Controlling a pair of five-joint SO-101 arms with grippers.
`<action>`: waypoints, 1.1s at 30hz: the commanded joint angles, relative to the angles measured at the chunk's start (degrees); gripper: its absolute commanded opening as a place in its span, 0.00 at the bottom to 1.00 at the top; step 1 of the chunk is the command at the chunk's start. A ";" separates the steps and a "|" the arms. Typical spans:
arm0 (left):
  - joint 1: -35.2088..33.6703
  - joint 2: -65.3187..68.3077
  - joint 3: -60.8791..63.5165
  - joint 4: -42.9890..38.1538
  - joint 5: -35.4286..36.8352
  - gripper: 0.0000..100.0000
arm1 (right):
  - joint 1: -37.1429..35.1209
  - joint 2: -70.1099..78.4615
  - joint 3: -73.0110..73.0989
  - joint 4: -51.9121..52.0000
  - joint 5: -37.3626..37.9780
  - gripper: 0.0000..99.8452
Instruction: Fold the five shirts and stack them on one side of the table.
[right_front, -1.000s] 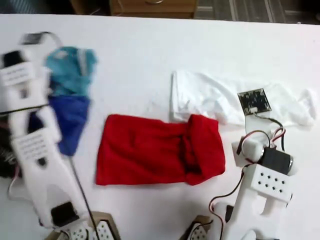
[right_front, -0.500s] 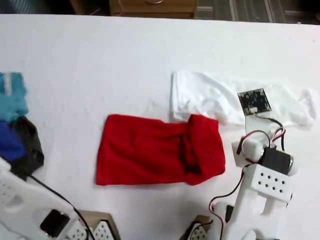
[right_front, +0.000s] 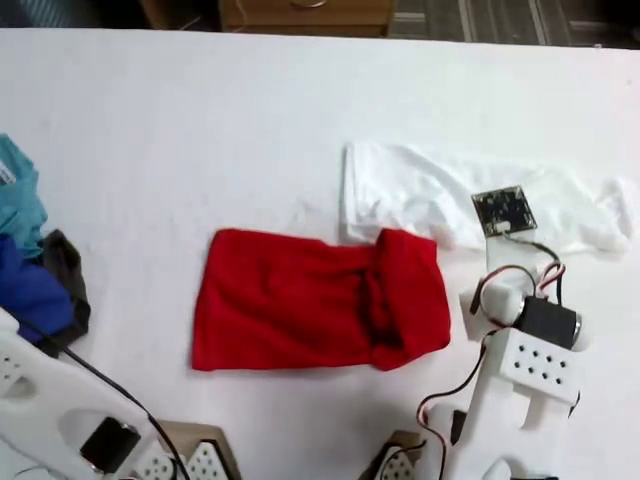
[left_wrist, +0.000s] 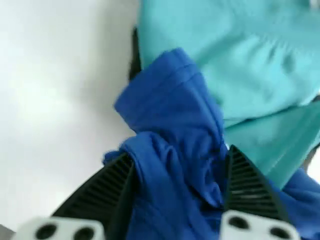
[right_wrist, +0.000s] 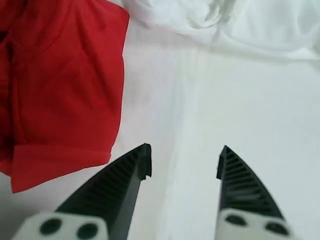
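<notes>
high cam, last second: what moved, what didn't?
The left arm pulled back toward the table's near left corner, carrying the teal shirt and blue shirt to the left edge, beside a dark shirt. The left gripper is open with blue cloth between its jaws. Red shirt, white shirt and the open right gripper stayed put.

You're working at a white table (right_front: 250, 120) in a lab-like room: wooden cabinet (right_front: 305, 15) at twelve o'clock, bare circuit board (right_front: 503, 210) and loose wires (right_front: 550, 275) at three.
</notes>
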 joint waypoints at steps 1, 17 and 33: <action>1.76 -4.31 -8.75 0.44 -0.70 0.27 | 0.66 -0.22 0.70 0.84 0.53 0.21; 10.64 -5.19 -23.25 0.97 -16.44 0.27 | 0.66 -0.22 1.32 2.15 0.53 0.21; 3.25 -5.10 14.20 0.53 -24.18 0.27 | 1.71 -0.22 0.97 1.45 0.79 0.21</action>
